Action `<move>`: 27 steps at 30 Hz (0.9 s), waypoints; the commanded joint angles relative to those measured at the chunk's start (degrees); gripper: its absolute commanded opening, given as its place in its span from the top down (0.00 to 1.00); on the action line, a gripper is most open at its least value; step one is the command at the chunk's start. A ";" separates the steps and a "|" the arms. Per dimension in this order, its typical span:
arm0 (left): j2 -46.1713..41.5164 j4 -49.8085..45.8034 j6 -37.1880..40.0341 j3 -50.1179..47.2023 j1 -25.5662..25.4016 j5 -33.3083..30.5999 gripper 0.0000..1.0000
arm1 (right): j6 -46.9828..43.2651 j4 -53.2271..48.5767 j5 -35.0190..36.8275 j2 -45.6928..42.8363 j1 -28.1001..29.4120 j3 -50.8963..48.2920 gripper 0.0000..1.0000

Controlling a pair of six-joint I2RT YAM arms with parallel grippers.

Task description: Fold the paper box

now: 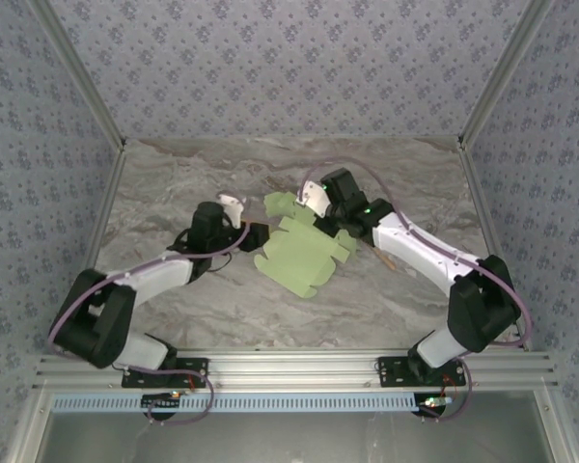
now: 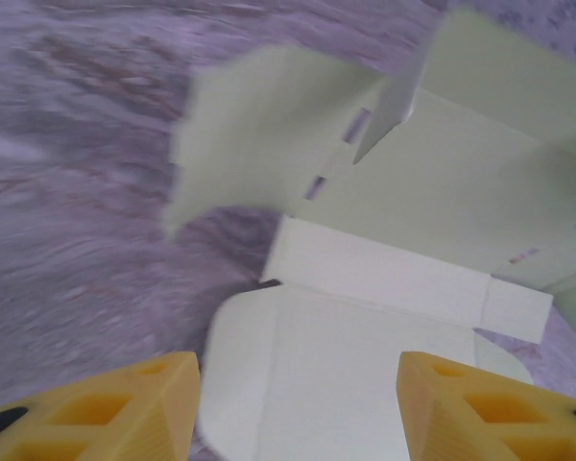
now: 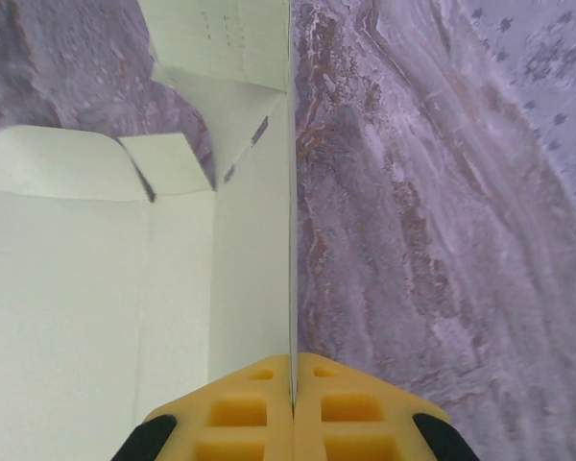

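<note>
The paper box (image 1: 304,253) is a pale lime-green die-cut sheet lying mid-table, partly folded up. My right gripper (image 1: 320,214) is at its far right edge. In the right wrist view this gripper (image 3: 293,403) is shut on an upright panel of the paper box (image 3: 250,269), seen edge-on between the yellow fingers. My left gripper (image 1: 259,235) is at the sheet's left side. In the left wrist view it (image 2: 298,413) stands open, and a rounded flap of the paper box (image 2: 346,355) lies in the gap between its yellow fingertips (image 2: 125,408).
A thin tan wooden stick (image 1: 382,257) lies on the marble table (image 1: 174,193) just beside my right forearm. Patterned walls close in the back and both sides. Bare table surface lies to the left and far side of the sheet.
</note>
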 commanded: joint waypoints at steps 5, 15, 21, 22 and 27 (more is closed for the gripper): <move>-8.61 -1.94 -6.72 -5.94 7.83 -7.20 0.39 | -15.60 16.19 10.75 1.97 5.16 -5.74 1.00; -7.37 -3.54 -4.85 -3.23 12.08 -9.73 0.38 | -33.14 35.73 10.17 2.91 5.94 -15.77 1.00; -1.64 -4.11 -0.02 1.96 12.13 -5.79 0.38 | -39.76 47.86 8.56 4.26 4.16 -21.67 1.00; -0.29 -4.88 0.91 3.20 12.07 -4.91 0.38 | -40.74 49.20 7.86 4.43 3.79 -22.29 1.00; 8.13 -7.65 4.89 9.80 12.07 -3.73 0.45 | -43.97 53.04 1.15 4.10 0.68 -26.23 1.00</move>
